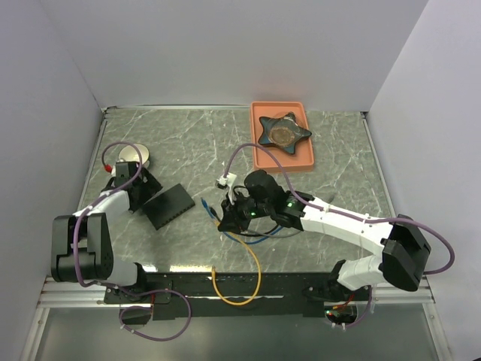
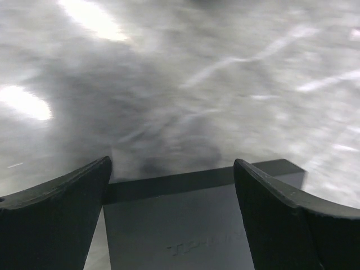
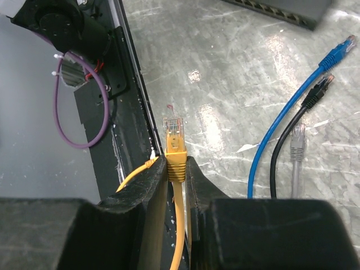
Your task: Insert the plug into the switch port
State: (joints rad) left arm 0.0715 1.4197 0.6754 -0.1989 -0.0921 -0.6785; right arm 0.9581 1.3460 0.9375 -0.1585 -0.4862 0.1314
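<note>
The right gripper [image 3: 175, 169] is squeezed tight on the yellow plug [image 3: 174, 132], which sticks out past its fingertips. The black switch box [image 1: 169, 204] lies well off to the left, its row of ports [image 3: 270, 10] facing the plug. The left gripper [image 2: 171, 169] is spread wide, the box reaching out past its right finger. The raised writing on the box is too blurry to read.

Even, bright light is falling from above in the top view, with white glare running along the table [image 1: 331, 162] near its lower edge. The left wrist view is blurring heavily, glare patches glowing upper left, the edges of the box [image 2: 185, 225] and fingers [image 2: 53, 225] staying fairly crisp. The right wrist view is showing sharp, reflections glinting at centre.
</note>
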